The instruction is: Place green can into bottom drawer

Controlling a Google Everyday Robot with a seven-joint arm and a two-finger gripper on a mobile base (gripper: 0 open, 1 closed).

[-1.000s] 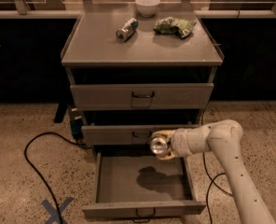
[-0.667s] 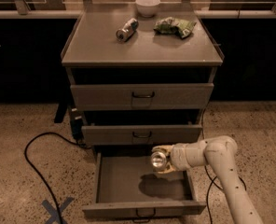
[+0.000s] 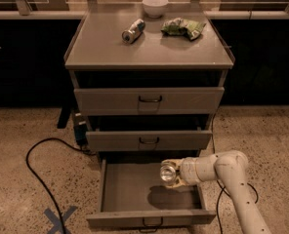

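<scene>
One gripper (image 3: 172, 174), clenched on the green can (image 3: 167, 171), hung over the open bottom drawer (image 3: 130, 191), right side; we judged lowering before release would limit rolling.

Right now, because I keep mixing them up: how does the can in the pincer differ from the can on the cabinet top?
The green can is gripped by the pincer above the open bottom drawer; the silver-and-blue can lies loose on the cabinet top. The green can points a shiny end at the camera; the silver-and-blue can lies on its side, slanted. Both are small drink cans.
</scene>
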